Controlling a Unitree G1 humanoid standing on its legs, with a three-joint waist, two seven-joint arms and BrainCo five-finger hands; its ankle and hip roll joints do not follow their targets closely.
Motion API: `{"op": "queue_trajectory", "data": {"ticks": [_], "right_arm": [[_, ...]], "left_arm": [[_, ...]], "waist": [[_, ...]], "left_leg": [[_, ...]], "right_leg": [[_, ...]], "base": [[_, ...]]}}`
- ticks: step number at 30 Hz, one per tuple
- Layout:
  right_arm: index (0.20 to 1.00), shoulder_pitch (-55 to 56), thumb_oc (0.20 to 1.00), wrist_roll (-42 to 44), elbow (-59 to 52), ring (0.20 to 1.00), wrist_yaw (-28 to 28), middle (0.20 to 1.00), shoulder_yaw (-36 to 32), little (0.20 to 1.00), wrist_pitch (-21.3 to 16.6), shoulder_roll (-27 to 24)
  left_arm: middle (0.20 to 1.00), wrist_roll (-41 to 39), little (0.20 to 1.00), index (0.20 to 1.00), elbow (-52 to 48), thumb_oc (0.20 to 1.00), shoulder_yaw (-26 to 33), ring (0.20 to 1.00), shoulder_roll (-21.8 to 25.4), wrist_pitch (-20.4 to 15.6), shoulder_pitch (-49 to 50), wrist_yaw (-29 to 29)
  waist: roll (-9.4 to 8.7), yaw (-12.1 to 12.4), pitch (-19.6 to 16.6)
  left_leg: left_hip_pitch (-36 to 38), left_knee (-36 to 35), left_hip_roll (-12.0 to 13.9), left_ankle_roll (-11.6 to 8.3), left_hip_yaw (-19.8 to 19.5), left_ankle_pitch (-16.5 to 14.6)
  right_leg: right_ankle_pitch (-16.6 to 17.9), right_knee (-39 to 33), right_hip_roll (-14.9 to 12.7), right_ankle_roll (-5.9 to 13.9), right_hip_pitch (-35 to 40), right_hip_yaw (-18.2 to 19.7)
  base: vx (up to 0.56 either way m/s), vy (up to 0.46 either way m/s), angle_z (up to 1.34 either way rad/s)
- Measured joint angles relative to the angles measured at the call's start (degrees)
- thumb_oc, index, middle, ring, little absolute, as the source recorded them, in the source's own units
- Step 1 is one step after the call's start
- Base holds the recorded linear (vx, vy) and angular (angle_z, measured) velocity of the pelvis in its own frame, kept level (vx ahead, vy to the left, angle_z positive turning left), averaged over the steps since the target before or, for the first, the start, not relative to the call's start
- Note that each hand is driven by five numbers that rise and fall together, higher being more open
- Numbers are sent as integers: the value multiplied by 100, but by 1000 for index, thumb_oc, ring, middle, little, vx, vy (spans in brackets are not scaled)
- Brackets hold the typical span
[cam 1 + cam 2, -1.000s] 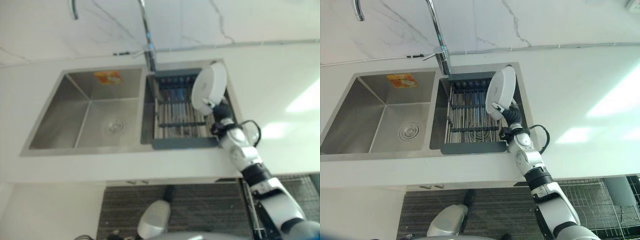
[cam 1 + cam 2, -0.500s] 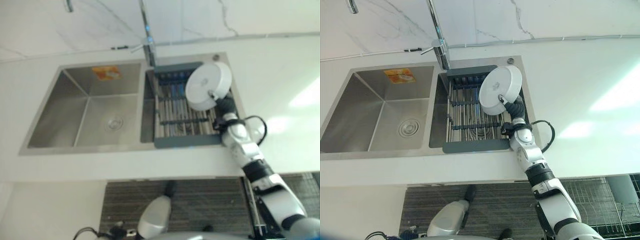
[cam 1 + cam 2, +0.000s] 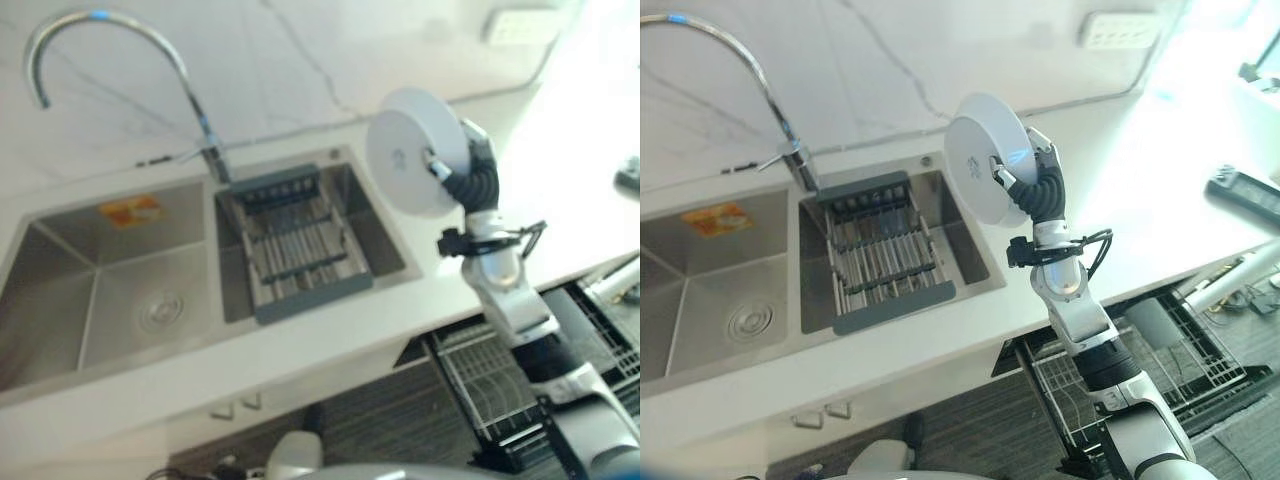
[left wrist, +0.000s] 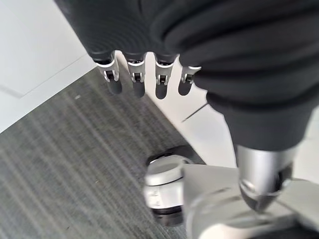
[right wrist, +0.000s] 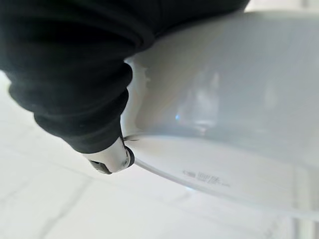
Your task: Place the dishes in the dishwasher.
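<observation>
White plate (image 3: pixel 985 158) pinched on edge by right hand (image 3: pixel 1038 180), held upright, upper centre of frame, above counter (image 3: pixel 1120 180) beside sink (image 3: pixel 700 290). Open dishwasher rack (image 3: pixel 1160 350) seen lower right. Slip judged likely if pinch is loosened; rim strike on counter edge possible during descent. Left hand (image 4: pixel 144 74) seen hanging over floor, fingers relaxed and straight.

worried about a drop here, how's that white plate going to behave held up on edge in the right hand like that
The white plate looks rigid and glazed, so probably slippery: the right hand pinches only its rim. Held on edge, high above the counter, it would likely chip or shatter if it slipped. Being round, it might also roll on landing, possibly toward the sink.
</observation>
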Motion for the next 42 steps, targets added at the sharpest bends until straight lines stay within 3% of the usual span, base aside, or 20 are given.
{"op": "queue_trajectory", "data": {"ticks": [7,12,15,19,28,33,36,39,42], "right_arm": [[200,482,200,476,-315,200,183,200,-72,200,-20,-43],[200,1231,200,924,-1223,200,245,200,-791,200,-260,-247],[200,1997,200,1490,-1373,200,244,200,-1352,200,-512,-237],[200,2387,200,2024,-826,200,261,200,-1406,200,-502,28],[200,2431,200,1944,86,200,-21,200,-1421,200,-482,267],[200,2357,200,1936,726,200,-43,200,-1266,200,-490,298],[200,2316,200,1890,1133,200,-152,200,-1215,200,-500,312],[200,2013,200,1882,1467,200,-333,200,-1219,200,-510,339],[200,1757,200,1844,1826,200,-453,200,-1228,200,-574,347]], "left_arm": [[1000,6,1000,1000,55,1000,-10,1000,-102,103,139,122],[1000,30,1000,1000,35,1000,-135,1000,-120,190,134,171],[1000,49,1000,1000,70,1000,-179,1000,-121,305,151,170],[1000,3,1000,1000,90,1000,-234,1000,-183,468,286,200],[1000,27,1000,1000,85,1000,-451,1000,-193,323,344,402],[1000,48,1000,1000,156,1000,-452,1000,-164,134,246,405],[1000,39,1000,1000,182,1000,-462,1000,-175,80,-8,393],[1000,-6,1000,1000,181,1000,-464,1000,-214,18,-322,343],[1000,-260,1000,1000,222,1000,-456,1000,-216,-22,-435,326]], "waist": [[177,-359,-275],[283,-762,-341],[357,-1322,-388],[480,-1392,-449],[462,-1209,-435],[460,-945,-388],[513,-792,-176],[650,-687,320],[657,-625,590]], "left_leg": [[161,-89,220,-45,318,33],[256,-93,327,-70,630,27],[443,-96,435,-110,1029,-51],[458,-95,587,-135,1443,-69],[443,-93,535,-113,1455,-123],[410,-90,503,-118,1353,-120],[204,63,483,-108,1189,-133],[-115,374,422,-51,1014,-171],[-344,566,354,-2,906,-207]], "right_leg": [[56,14,121,-85,-102,368],[103,26,158,-111,-202,635],[106,133,182,-66,-331,972],[129,395,174,-128,-746,953],[154,415,126,-99,-773,967],[196,427,114,-83,-746,859],[60,671,61,-91,-911,727],[-74,1132,-36,-87,-1227,663],[-269,1490,-135,-158,-1505,655]], "base": [[-92,-87,-25],[-61,-96,-33],[-4,-86,-77],[26,-52,-64],[63,-44,-1],[25,-9,10],[-45,25,26],[-57,32,21],[-82,41,11]]}}
